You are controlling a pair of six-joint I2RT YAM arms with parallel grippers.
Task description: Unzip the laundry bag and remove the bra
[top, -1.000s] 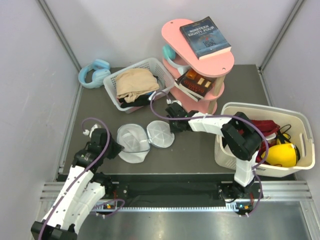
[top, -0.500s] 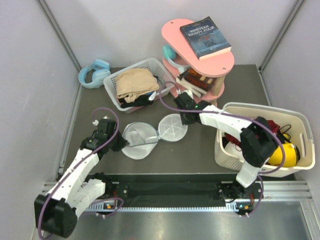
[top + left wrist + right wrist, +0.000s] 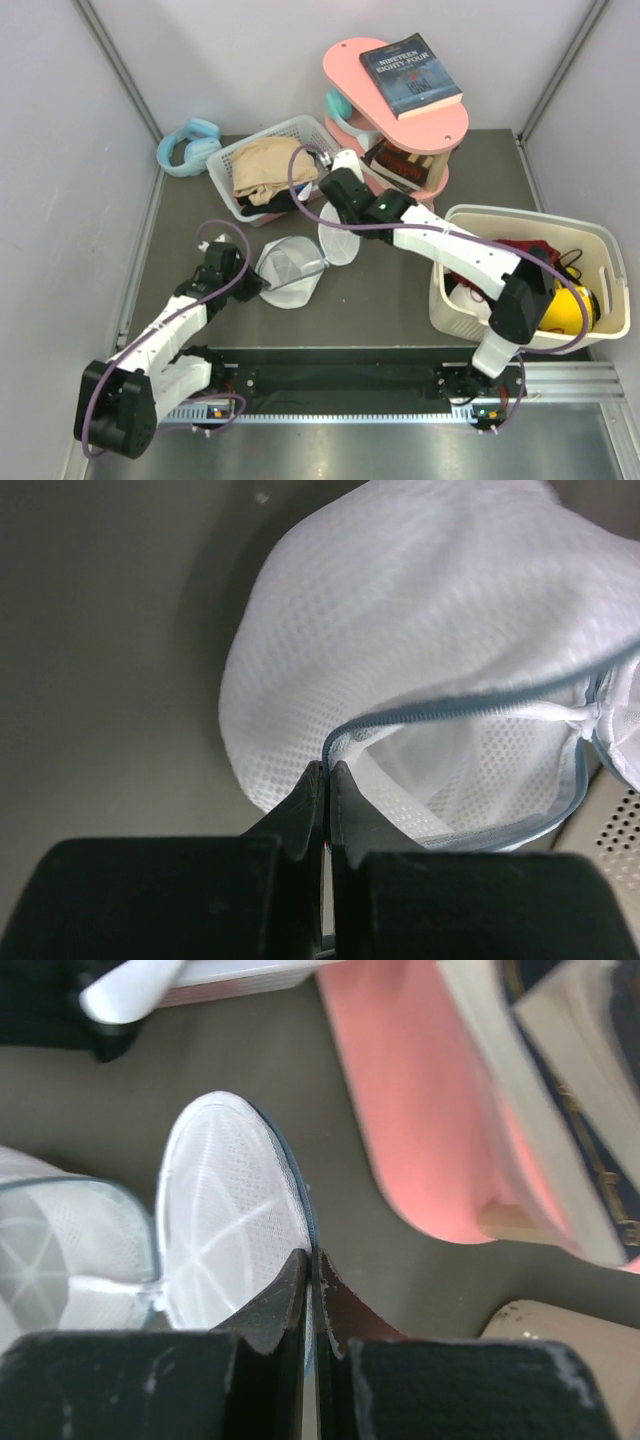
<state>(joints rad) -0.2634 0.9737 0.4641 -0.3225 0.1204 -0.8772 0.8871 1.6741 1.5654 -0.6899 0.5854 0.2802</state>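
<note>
The laundry bag (image 3: 290, 270) lies unzipped on the dark table, a white mesh pouch with a blue-teal zipper band (image 3: 450, 708). Its two round halves stand apart. My left gripper (image 3: 256, 287) is shut on the zipper rim of the near half (image 3: 327, 768). My right gripper (image 3: 337, 220) is shut on the rim of the other half (image 3: 340, 243), holding it tilted up on edge (image 3: 311, 1255). In the right wrist view that half (image 3: 230, 1220) shows as a white mesh disc. The bra is hidden; only white mesh layers show inside the bag.
A white slatted basket (image 3: 232, 155) with beige cloth stands just behind the bag. A pink shelf (image 3: 440, 125) with books rises at the back right, close to my right wrist. A cream tub (image 3: 600, 240) sits at the right and blue headphones (image 3: 190, 145) at the back left.
Both arms carried the bag right and away from the front edge. The right gripper raised its half toward the basket, tipping it on edge. The left gripper followed with the near half.
</note>
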